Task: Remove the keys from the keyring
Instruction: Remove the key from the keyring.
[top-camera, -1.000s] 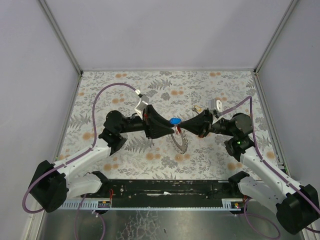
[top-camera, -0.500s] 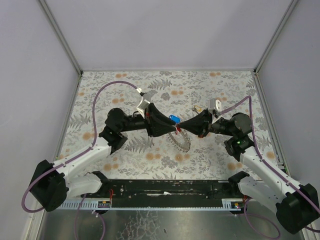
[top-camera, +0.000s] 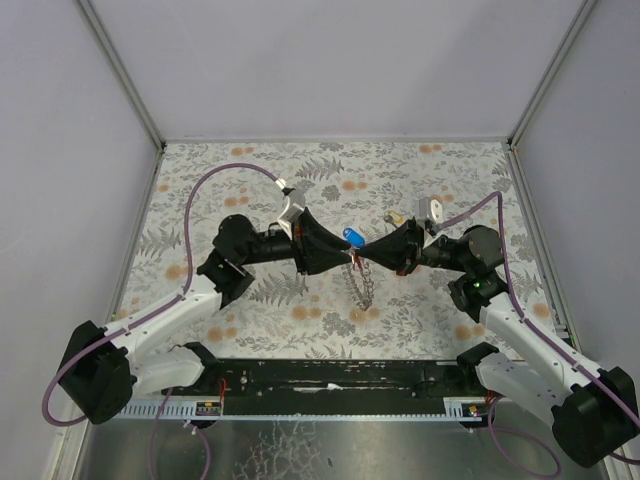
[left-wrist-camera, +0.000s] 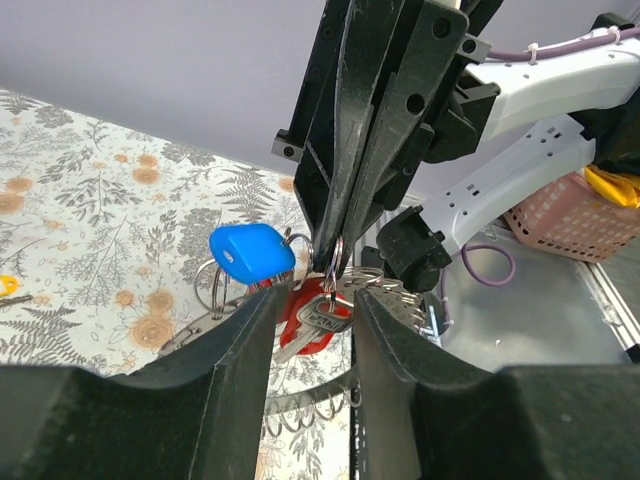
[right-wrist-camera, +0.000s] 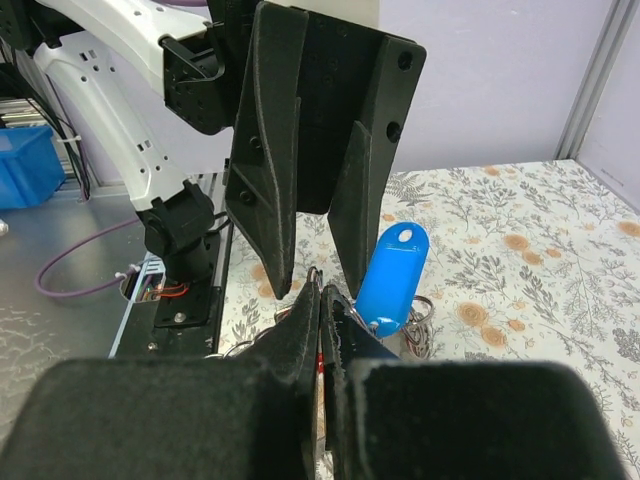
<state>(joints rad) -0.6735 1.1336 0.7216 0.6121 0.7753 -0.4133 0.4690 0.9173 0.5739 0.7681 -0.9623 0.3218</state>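
1. Top view: both arms stretch inward. The left claw (top-camera: 340, 257) and right claw (top-camera: 362, 250) meet just above the hanging keyring (top-camera: 362, 287).
2. Left wrist: the left claw is half-open, straddling the keys (left-wrist-camera: 305, 318) above the keyring. The right claw pinches a thin wire loop (left-wrist-camera: 336, 268).
3. Right wrist: the right claw is shut tight, with the blue key (right-wrist-camera: 392, 265) beside it.

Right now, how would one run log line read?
right fingers: shut on small ring | left fingers: apart around keys, grip unclear | keyring: hangs below both
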